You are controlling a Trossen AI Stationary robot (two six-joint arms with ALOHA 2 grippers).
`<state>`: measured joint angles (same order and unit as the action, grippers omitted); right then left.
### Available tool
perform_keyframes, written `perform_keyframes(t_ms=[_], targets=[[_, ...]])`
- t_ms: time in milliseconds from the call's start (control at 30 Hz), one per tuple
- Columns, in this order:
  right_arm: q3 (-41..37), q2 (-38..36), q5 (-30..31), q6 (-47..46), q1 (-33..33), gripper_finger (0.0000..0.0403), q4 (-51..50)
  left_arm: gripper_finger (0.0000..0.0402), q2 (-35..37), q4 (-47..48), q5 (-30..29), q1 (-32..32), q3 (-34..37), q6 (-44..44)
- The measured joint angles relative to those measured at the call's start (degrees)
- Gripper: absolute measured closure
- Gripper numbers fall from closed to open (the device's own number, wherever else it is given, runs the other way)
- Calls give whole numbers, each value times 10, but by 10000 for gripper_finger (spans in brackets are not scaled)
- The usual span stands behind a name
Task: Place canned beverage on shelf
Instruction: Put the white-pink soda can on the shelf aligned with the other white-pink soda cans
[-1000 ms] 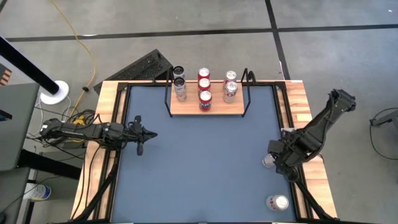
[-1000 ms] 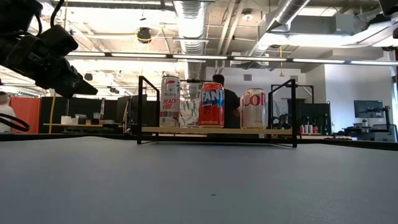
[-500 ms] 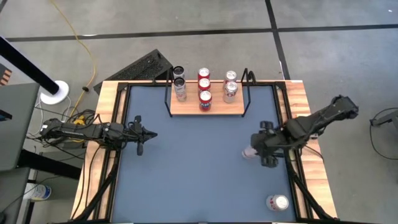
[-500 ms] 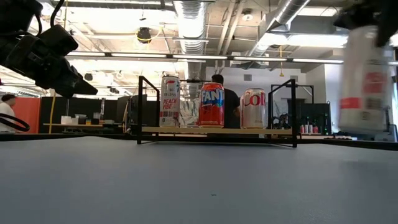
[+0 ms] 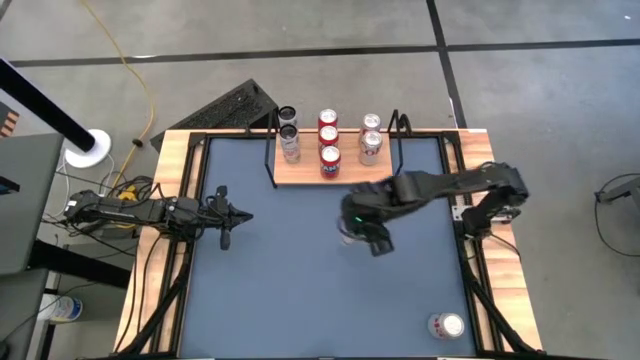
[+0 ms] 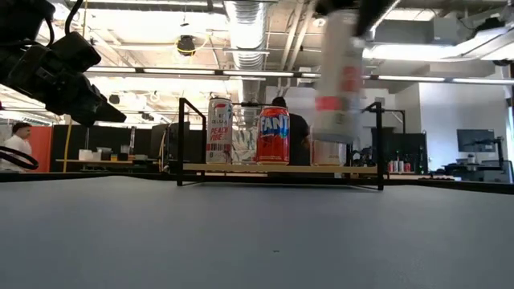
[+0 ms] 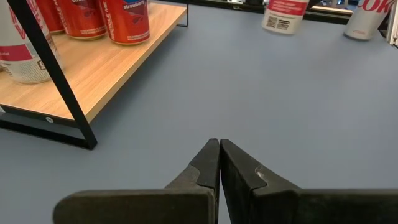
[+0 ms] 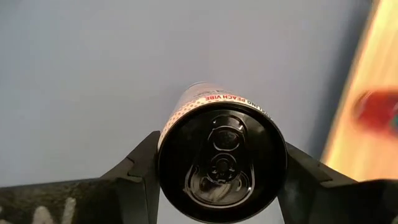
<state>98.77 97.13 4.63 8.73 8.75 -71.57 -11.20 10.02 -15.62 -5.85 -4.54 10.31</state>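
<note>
The shelf (image 5: 352, 174), a light-wood board on a black wire frame, stands at the table's far middle with several cans (image 5: 328, 140) upright on it. My right gripper (image 5: 358, 226) is shut on a tall white can (image 6: 337, 76) above the mat, just near of the shelf; the can's top (image 8: 221, 158) shows in the right wrist view. My left gripper (image 5: 224, 222) is shut and empty at the table's left side; its closed fingers (image 7: 219, 163) show in the left wrist view. Another can (image 5: 446, 326) stands at the near right. My right gripper pinches the white can between its two fingers, one on each side of the can's upper wall (image 8: 163, 149), just below the lid. The fingers come from above, pointing down. The can hangs upright below them, lifted clear of the mat.
A blue-grey mat (image 5: 300, 280) covers the table inside a light-wood rim (image 5: 490, 160). The shelf's black wire posts (image 6: 377, 144) rise at its ends. The shelf's near right part (image 5: 372, 176) is bare. A person (image 6: 14, 144) shows in the room beyond.
My right gripper has carried the white can from the table's right edge toward the left and far side, to just near of the shelf. The can stays upright, clear of the mat.
</note>
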Motion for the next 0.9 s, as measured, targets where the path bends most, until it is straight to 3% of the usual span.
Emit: perform_keyframes(t_ms=[300,633,900], targets=[[192,153,-33,115,-100,188,-19,401,0,0,0,0,0,0],[351,255,-33,135,-187,188,-3,401,0,0,0,0,0,0],[356,277,-32,147,-207,188,48,401,0,0,0,0,0,0]])
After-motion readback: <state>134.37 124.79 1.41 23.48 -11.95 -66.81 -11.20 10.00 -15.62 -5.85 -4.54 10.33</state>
